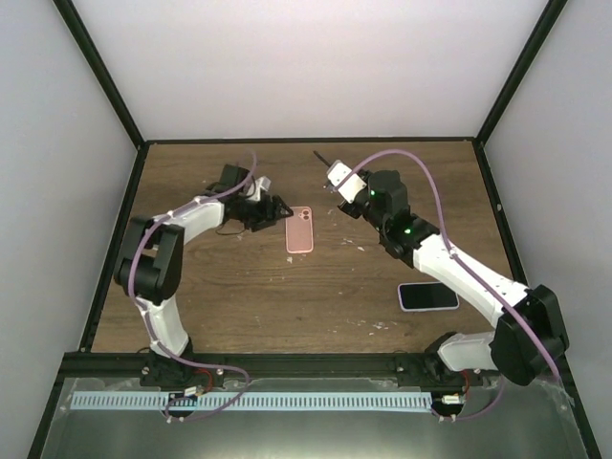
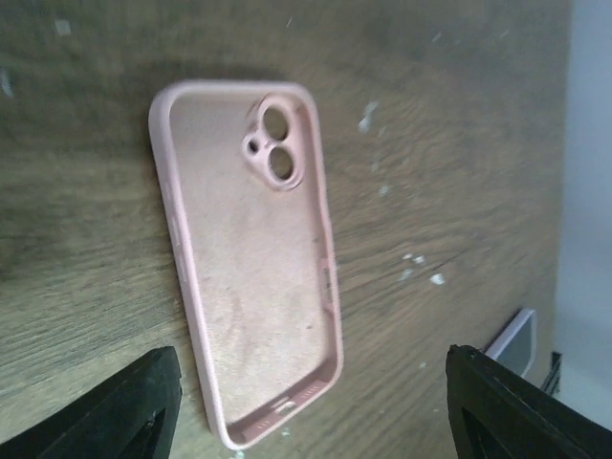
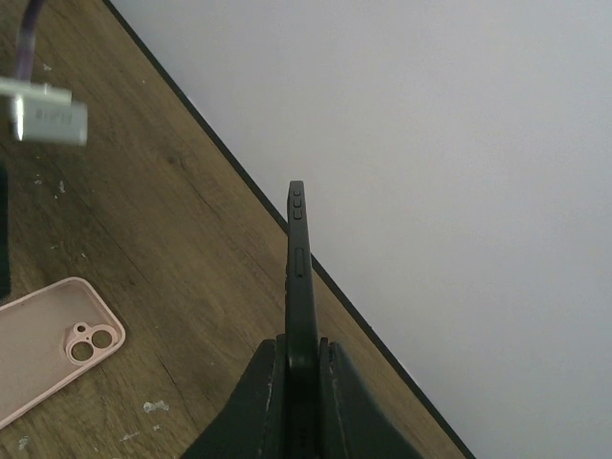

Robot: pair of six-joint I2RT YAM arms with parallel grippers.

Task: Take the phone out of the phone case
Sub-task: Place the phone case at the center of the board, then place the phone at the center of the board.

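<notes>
Pink case, top view: you have the pink case [image 1: 299,230] lying flat on the wooden table [image 1: 239,296], hollow side up, with no phone in it.
Left gripper, top view: the left gripper [image 1: 278,208] sits low just beside the case's left edge. From here it is hard to say whether it touches the case.
Right gripper, top view: the right gripper [image 1: 332,173] is up off the wood, beyond the case's far right corner. The dark phone [image 1: 320,159] sticks out of it.
Second phone, top view: a second phone [image 1: 428,296] lies flat, well apart from the case, to its near right.
Case, left wrist view: the case [image 2: 253,277] fills your view, its lining bare and the camera cutout at the top.
Fingers, left wrist view: the left gripper [image 2: 306,392] has its fingers [image 2: 124,416] spread wide, one to each side of the case's lower end, clamping nothing.
Phone, right wrist view: the dark phone [image 3: 300,277] stands edge-on, side buttons showing, pinched between the fingers [image 3: 263,402] of the right gripper [image 3: 301,359].
Case, right wrist view: the case [image 3: 43,349] lies on the wood, apart from the phone.
</notes>
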